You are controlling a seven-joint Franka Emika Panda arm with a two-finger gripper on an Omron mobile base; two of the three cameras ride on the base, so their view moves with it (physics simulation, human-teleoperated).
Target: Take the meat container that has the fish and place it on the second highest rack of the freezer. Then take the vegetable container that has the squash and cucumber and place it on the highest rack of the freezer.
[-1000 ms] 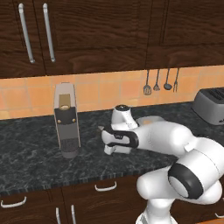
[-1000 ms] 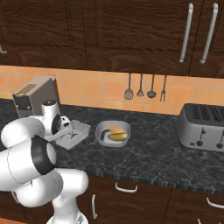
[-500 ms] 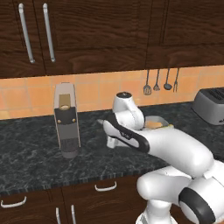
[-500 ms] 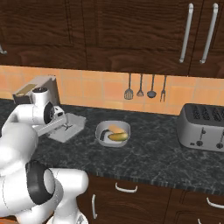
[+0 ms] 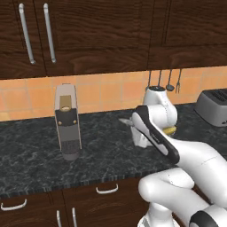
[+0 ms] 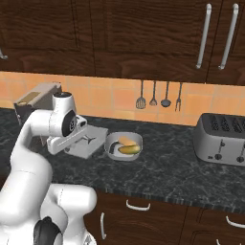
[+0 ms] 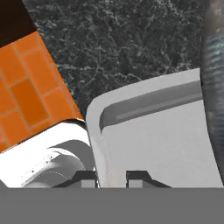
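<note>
- End effector (image 7: 111,177) is clamped on the rim of the white meat tray (image 7: 162,144); its fingertips (image 7: 87,179) straddle the near edge, probably so the tray stays level for the carry.
- The fish (image 7: 214,87) lies along 1 side of the tray.
- The tray hangs just above the worktop (image 6: 167,167), beside the bowl (image 6: 123,146) of squash and cucumber.
- Against 1 second ago, the arm has risen and swung away from the coffee machine (image 5: 67,122); the tray has come along.

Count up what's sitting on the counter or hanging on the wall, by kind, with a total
Coffee machine: 1
Toaster: 1
White tray: 1
Bowl with squash and cucumber: 1
Hanging utensils: 4
Total: 8
</note>
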